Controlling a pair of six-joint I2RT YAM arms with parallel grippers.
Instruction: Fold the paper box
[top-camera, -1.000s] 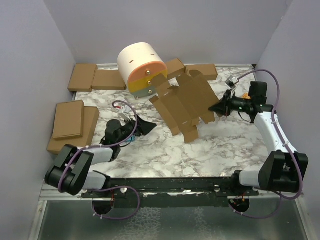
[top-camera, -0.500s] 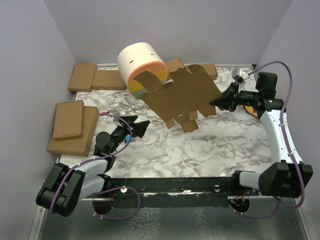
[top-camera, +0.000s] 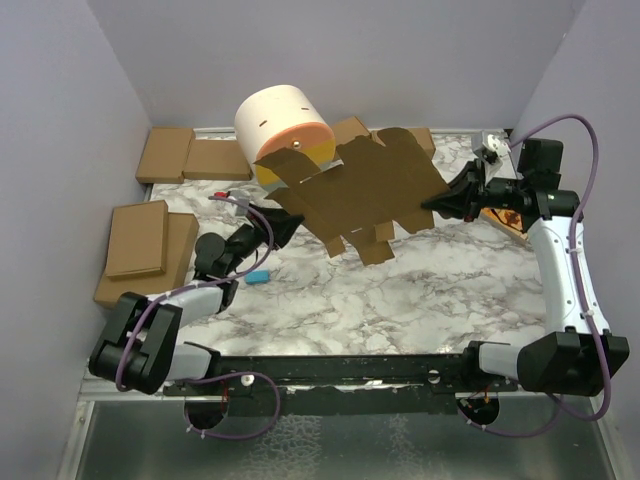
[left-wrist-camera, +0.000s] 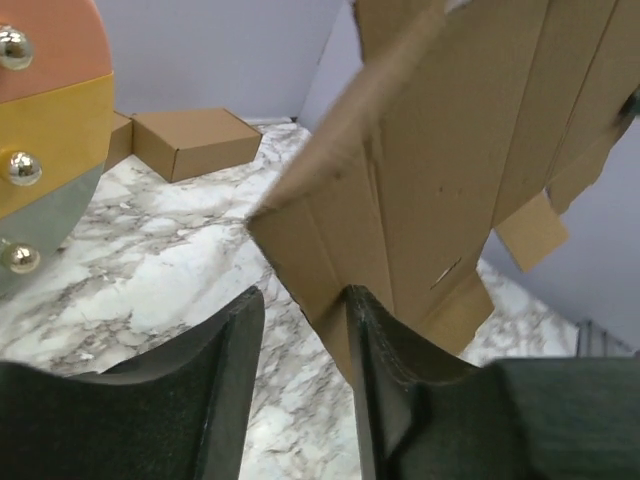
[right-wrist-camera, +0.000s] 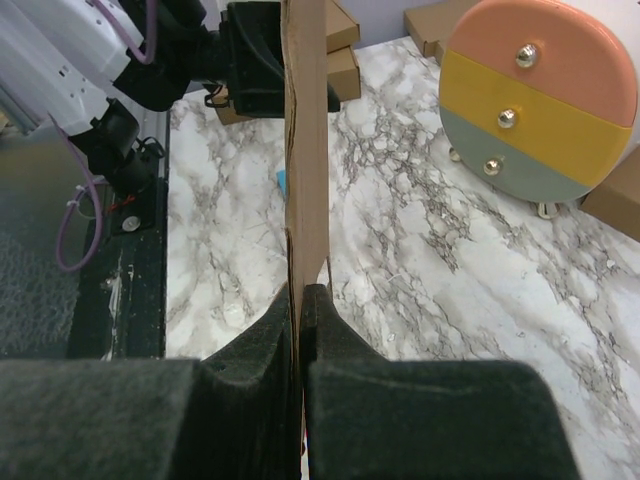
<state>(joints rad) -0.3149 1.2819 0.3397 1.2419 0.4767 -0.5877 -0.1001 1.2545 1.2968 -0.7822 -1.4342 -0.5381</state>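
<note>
The paper box (top-camera: 360, 195) is a wide brown die-cut sheet held in the air over the middle of the table, steeply tilted. My right gripper (top-camera: 432, 207) is shut on its right edge. The right wrist view shows the sheet (right-wrist-camera: 306, 150) edge-on, pinched between the shut fingers (right-wrist-camera: 300, 295). My left gripper (top-camera: 275, 225) is open at the sheet's lower left edge. In the left wrist view a corner of the sheet (left-wrist-camera: 440, 180) reaches down into the gap of the gripper (left-wrist-camera: 305, 320), beside the right finger (left-wrist-camera: 385, 360).
A white round cabinet (top-camera: 285, 135) with orange, yellow and grey drawers stands behind the sheet. Ready-made brown boxes lie at the back left (top-camera: 190, 155), the left (top-camera: 140, 250) and the back (top-camera: 415, 140). A small blue thing (top-camera: 258, 276) lies near the left arm. An orange booklet (top-camera: 505, 215) lies under the right arm.
The right gripper has lifted the sheet off the table and turned it somewhat. The left gripper has moved up and back to the sheet's lower left edge.
</note>
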